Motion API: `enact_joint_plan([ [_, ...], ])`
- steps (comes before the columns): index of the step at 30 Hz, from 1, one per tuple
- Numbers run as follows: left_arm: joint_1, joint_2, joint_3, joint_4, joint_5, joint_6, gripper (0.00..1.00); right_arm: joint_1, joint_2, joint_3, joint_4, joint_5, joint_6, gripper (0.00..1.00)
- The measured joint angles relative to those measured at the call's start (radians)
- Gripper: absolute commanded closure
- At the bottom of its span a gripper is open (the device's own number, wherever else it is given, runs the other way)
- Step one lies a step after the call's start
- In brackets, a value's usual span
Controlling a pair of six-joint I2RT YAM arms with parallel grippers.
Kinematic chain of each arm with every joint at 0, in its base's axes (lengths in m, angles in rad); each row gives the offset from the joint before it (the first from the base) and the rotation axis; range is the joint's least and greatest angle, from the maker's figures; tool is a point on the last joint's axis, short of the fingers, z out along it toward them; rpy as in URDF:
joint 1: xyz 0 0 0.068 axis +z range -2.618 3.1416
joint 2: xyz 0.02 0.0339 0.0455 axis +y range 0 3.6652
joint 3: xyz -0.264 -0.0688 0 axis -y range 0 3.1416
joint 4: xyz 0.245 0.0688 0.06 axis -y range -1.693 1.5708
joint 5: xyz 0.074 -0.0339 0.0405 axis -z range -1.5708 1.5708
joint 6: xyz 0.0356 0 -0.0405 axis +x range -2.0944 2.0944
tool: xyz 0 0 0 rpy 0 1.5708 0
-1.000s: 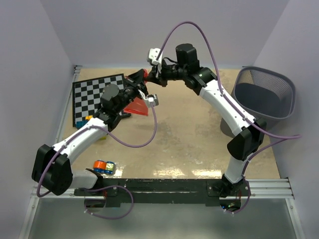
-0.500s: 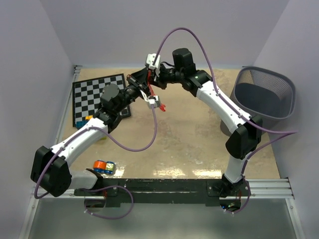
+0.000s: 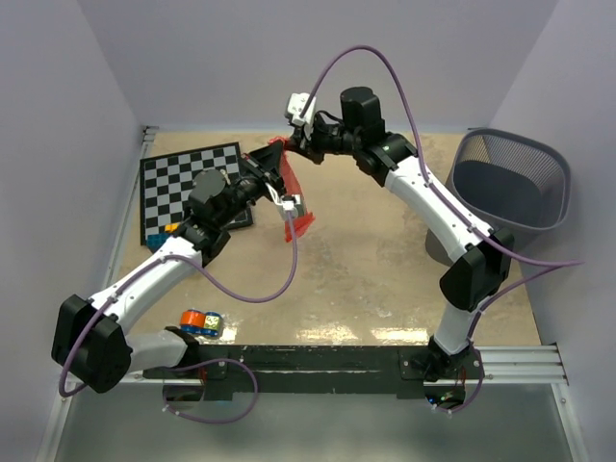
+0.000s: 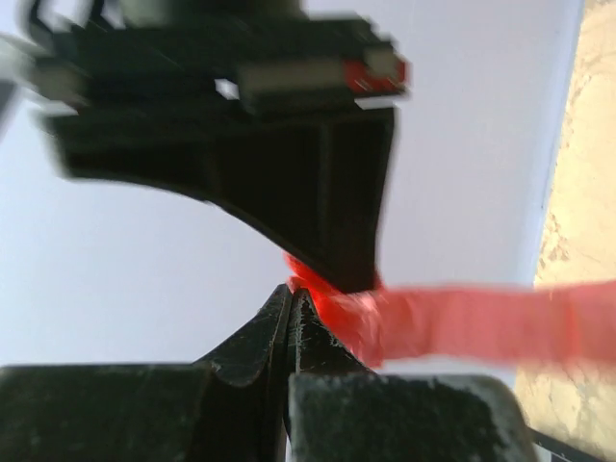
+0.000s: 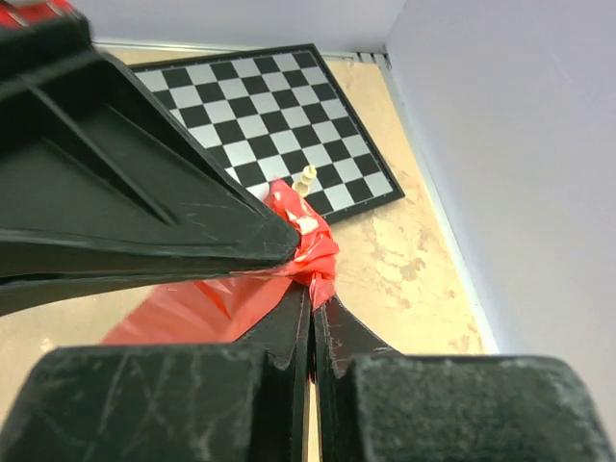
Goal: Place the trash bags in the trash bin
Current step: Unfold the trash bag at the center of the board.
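Step in hand: bag up off the table, not yet carried across. My left claw (image 4: 292,298) is closed tight on a bunch of the trash bag (image 4: 481,322). My right claw (image 5: 313,306) is closed on the same bunch, its tips touching the film directly opposite the left's. The two claws meet nose to nose, with the pinch point between them.

Bag position: gathered into a narrow strip, held in the air. From the left claw's tips it runs out to one side. In the overhead view it hangs away from both claws toward the near edge, drifting slightly right. That is its long axis; the free end points down and away from the pinch, the bunched end sits at the tips.

The trash bin (image 3: 500,146) stands well apart from both claws, off to the right claw's outer side, mouth up.

Next move, my judgement: swing the pair rightward together, keep the strip clear of the rim, and let go only once the hanging end is over the mouth. Limp film may snag on the mesh.
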Motion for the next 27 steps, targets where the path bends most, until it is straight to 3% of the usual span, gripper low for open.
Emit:
enact_joint_plan([
  [8,-0.007,0.027,0.072,0.025,-0.001,-0.018,1.0,0.02,0.007,-0.05,-0.012,-0.029,-0.003,1.0],
  [17,0.007,-0.012,-0.019,0.01,0.011,-0.035,1.0,-0.009,0.002,0.014,0.015,-0.02,0.042,1.0],
  [27,-0.001,-0.022,0.017,0.0,0.025,-0.034,1.0,-0.003,0.01,-0.026,0.012,-0.01,0.022,1.0],
])
